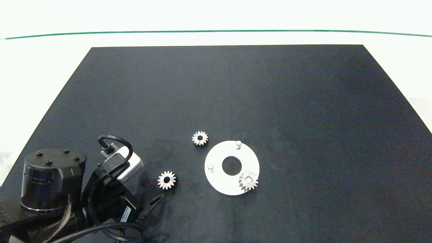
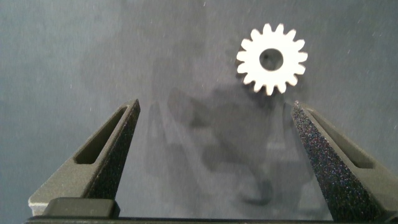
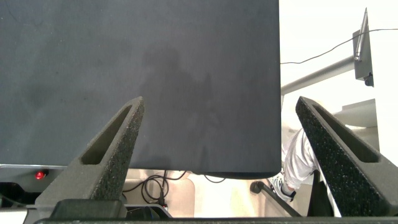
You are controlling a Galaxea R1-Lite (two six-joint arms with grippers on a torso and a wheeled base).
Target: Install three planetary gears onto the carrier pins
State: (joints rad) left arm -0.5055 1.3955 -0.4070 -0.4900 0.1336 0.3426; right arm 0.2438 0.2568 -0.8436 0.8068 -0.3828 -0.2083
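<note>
A white ring-shaped disc [image 1: 219, 179] lies on the black mat with three upright carrier pins. One planetary gear [image 1: 248, 181] sits on the disc's near-right pin. The far pin [image 1: 238, 144] and the left pin [image 1: 210, 167] are bare. Two more gears lie flat on the mat: one [image 1: 200, 138] just beyond the disc's left edge, the other [image 1: 166, 180] further left. My left gripper [image 1: 152, 204] is open, low over the mat just short of that second gear [image 2: 272, 59], which lies beyond its right fingertip [image 2: 305, 118]. My right gripper [image 3: 217, 99] is open and holds nothing.
The black mat [image 1: 303, 101] covers most of the white table. The left arm's wrist end and cables [image 1: 54, 182] fill the near-left corner. In the right wrist view the mat's edge [image 3: 278, 93] shows, with a person's leg and shoe [image 3: 289, 168] past it.
</note>
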